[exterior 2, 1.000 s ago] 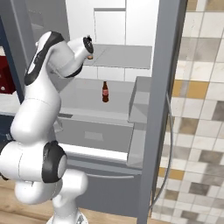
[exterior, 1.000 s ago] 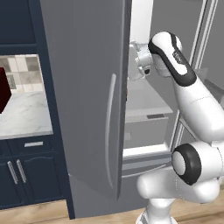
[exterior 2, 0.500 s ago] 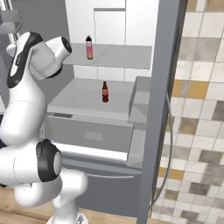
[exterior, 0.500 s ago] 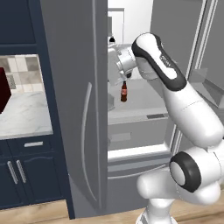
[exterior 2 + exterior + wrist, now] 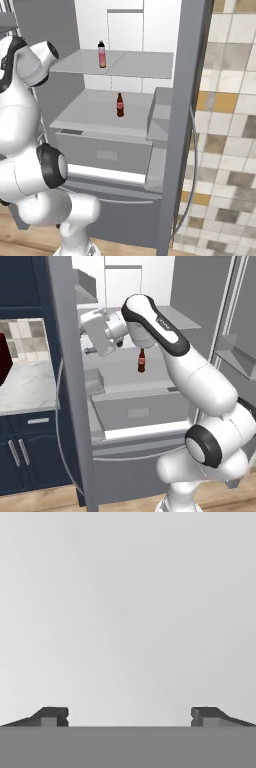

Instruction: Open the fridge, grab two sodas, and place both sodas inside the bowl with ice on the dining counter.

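The fridge [image 5: 125,30] stands with both doors swung wide. A pink soda [image 5: 102,54] stands on the upper shelf. On the shelf below it is a dark brown soda [image 5: 120,105], seen too in the left base view [image 5: 141,361]. My hand [image 5: 98,332] reaches left, away from the bottles, against the inside of the left door [image 5: 70,381]. In the hand view my gripper [image 5: 130,717] is open, its fingertips [image 5: 55,716] wide apart with nothing between them, facing a plain grey surface up close. The bowl with ice and the dining counter are out of view.
A navy cabinet with a marble top [image 5: 25,386] stands left of the fridge, a dark red object [image 5: 4,358] on it. The right door [image 5: 182,125] with its curved handle [image 5: 192,165] juts out beside a tiled wall [image 5: 230,125]. A grey drawer [image 5: 105,150] sits under the shelves.
The arm has swept to the left and the left fridge door has swung much wider with it, uncovering the shelves and both sodas. The gripper stayed open.
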